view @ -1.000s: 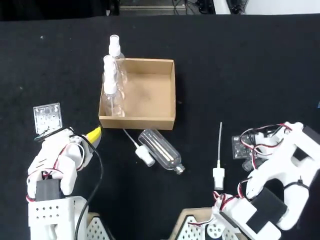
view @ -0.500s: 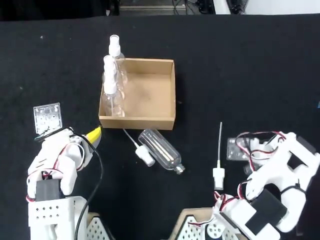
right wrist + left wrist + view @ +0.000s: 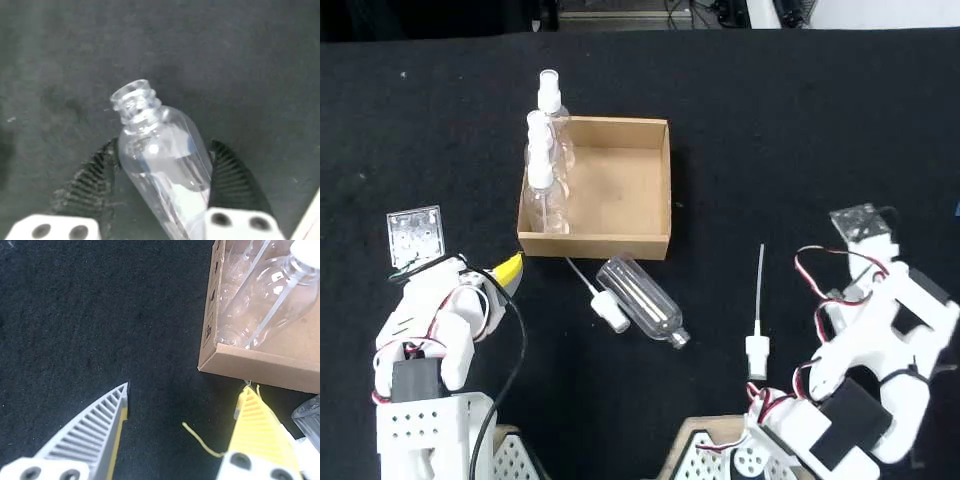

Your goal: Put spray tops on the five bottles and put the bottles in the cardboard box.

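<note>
One capless bottle [image 3: 160, 167] sits clamped within the right tool [image 3: 165, 150].

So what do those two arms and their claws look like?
The left arm and right arm are chunky white plastic with black motor blocks and looping red wires. The left gripper has triangular ribbed fingers, one yellow, one grey; the right gripper has black ribbed ones.

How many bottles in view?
5. Three spray-topped bottles stand along the cardboard box's left wall; one uncapped bottle lies before the box; another uncapped bottle sits in the right gripper. None seems hidden.
</note>
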Controlling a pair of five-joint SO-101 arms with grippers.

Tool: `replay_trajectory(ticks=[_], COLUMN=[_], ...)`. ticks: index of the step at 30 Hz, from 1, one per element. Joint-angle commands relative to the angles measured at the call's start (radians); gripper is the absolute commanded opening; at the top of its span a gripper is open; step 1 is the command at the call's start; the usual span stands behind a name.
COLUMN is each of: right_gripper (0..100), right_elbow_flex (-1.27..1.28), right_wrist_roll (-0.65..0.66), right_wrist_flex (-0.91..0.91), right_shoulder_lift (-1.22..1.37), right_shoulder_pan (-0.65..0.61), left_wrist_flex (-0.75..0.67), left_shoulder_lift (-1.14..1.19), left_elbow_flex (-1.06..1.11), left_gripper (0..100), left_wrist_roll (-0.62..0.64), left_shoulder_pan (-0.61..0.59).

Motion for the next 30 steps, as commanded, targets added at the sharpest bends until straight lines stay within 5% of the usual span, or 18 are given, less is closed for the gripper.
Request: replay_trajectory(ticks=[1,11,19,30], right_gripper=[28.9,34.9,19.3,19.1], right_elbow_flex=[-0.087,-0.312,-0.545,-0.291], right_wrist_roll=[0.003,0.198,-0.078,-0.281], right_wrist_flex=[0.110,0.305,0.730,0.732], right_shoulder_lift=[-0.042,-0.042,-0.102,-0.274], right_shoulder_pan=[-0.058,-0.077,-0.267,-0.577], left_wrist_flex=[-0.017,-0.018,-0.018,-0.015], left_shoulder_lift=[-0.014,-0.014,-0.014,-0.014], left_elbow_flex=[-0.022,-0.021,-0.019,-0.024], left_gripper=[32,32,32,32], left_wrist_roll=[0.002,0.002,0.002,0.002], left_shoulder_pan=[-0.013,-0.013,-0.013,-0.013])
